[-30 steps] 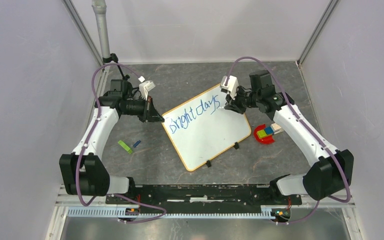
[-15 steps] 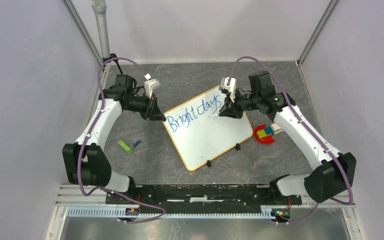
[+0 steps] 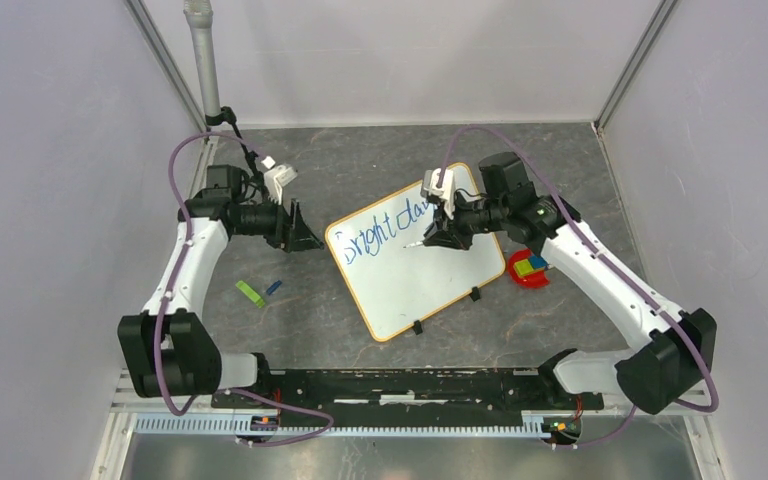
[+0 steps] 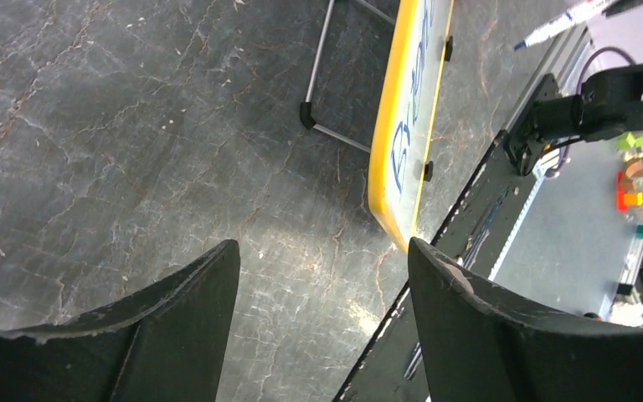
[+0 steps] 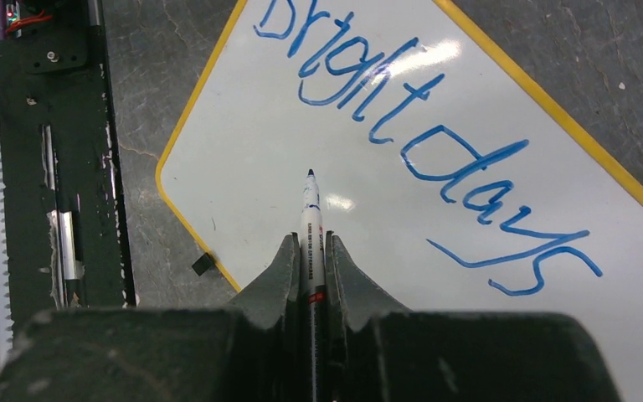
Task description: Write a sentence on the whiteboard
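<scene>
The whiteboard (image 3: pixel 415 285), white with a thin yellow frame, lies tilted in the middle of the table. Blue lettering, the sentence (image 3: pixel 385 228), reads "Bright days" along its upper part. My right gripper (image 3: pixel 440 233) is shut on a white marker (image 5: pixel 311 219). The marker's tip points at bare whiteboard (image 5: pixel 243 193) below the sentence (image 5: pixel 423 146). I cannot tell whether the tip touches. My left gripper (image 3: pixel 302 236) stands open with nothing in it, a little left of the board's left corner. The left wrist view shows my left gripper (image 4: pixel 322 244) over dark table and the whiteboard (image 4: pixel 383 155) edge-on.
A green piece (image 3: pixel 250 293) and a small blue cap (image 3: pixel 273 287) lie on the table left of the board. A red holder (image 3: pixel 520 279) with coloured blocks sits by the board's right corner. A grey pipe (image 3: pixel 203 60) stands at the back left, and walls close in on three sides.
My left gripper opened and moved slightly to the left. My right gripper moved left with the marker, from the end of "days" to below the writing.
</scene>
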`<act>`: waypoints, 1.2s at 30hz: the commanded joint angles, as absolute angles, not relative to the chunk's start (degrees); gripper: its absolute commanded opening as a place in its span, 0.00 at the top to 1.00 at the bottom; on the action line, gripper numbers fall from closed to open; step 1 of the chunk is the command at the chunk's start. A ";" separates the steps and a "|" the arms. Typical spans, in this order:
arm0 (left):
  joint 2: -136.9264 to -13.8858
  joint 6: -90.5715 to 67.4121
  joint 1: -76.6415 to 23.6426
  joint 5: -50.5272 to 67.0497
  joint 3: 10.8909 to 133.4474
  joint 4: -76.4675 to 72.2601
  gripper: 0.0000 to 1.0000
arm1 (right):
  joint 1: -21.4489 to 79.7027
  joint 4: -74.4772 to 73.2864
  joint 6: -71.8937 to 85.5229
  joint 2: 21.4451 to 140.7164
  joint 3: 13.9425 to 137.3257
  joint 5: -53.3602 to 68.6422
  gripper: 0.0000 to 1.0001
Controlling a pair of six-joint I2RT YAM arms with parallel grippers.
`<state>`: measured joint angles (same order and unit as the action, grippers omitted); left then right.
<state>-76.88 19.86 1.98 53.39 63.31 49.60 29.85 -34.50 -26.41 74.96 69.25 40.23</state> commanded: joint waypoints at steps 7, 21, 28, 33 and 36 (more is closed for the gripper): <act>-67.94 5.44 6.14 63.99 51.75 32.19 0.07 | 38.56 -27.49 -24.27 71.13 61.90 34.26 1.00; -71.43 -3.76 1.24 64.36 46.01 17.03 0.09 | 41.40 -16.69 -19.69 67.29 51.28 28.49 1.00; -73.45 -4.16 -1.79 63.12 47.75 16.96 0.13 | 41.75 -14.84 -19.34 67.62 50.44 29.78 1.00; -75.09 -3.88 -3.09 62.13 50.03 19.29 0.19 | 42.40 -14.41 -19.51 68.97 51.11 29.80 1.00; -75.68 -2.90 -3.34 61.69 50.92 21.88 0.24 | 43.10 -15.01 -20.26 69.55 51.52 29.43 1.00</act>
